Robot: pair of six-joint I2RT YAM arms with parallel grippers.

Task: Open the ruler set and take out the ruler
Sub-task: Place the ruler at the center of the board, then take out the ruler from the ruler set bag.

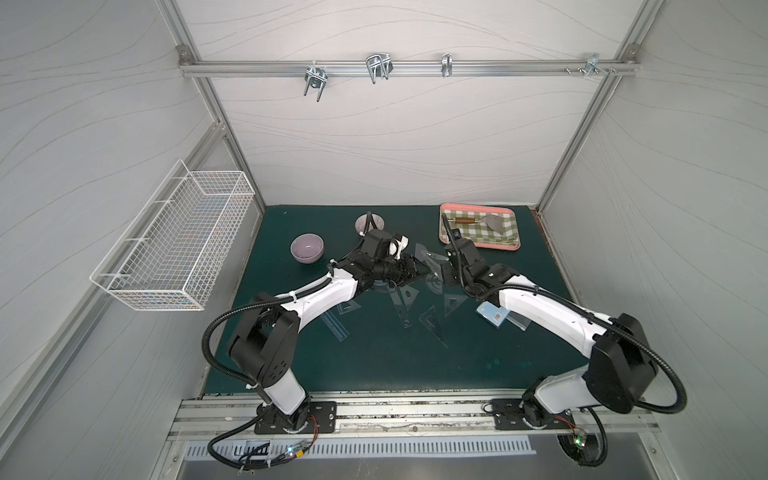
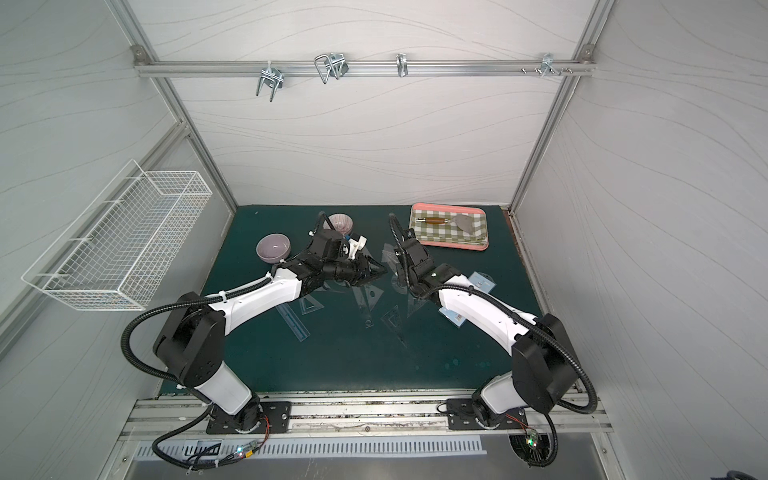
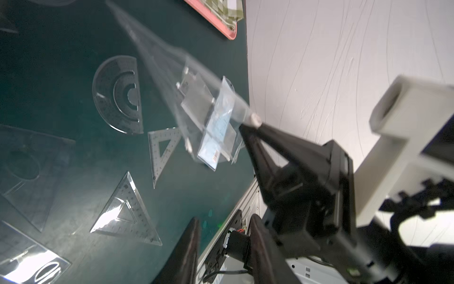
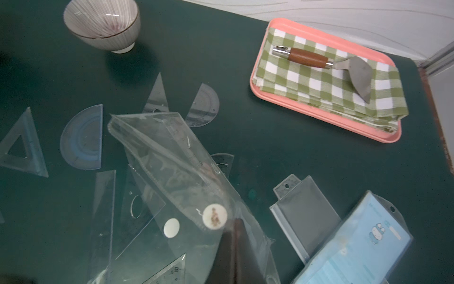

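My right end effector point(image 4: 232, 226) clamps the pouch point(image 4: 172, 172) beside its snap point(image 4: 214, 216); the left end effector point(image 3: 224, 217) is close by, empty. I'd steady the pouch, then pinch the ruler point(image 4: 183, 140) squarely.

Enclosure: pale grey wall panels point(image 1: 374, 145) with faint wavy lines, held in aluminium framing point(image 1: 579, 137). Horizontal rail point(image 1: 498, 67) across the back wall carries metal hooks point(image 1: 377, 68); white wire basket point(image 1: 174, 245) on the left-hand wall. Dark green surface point(image 1: 374, 361), evenly lit
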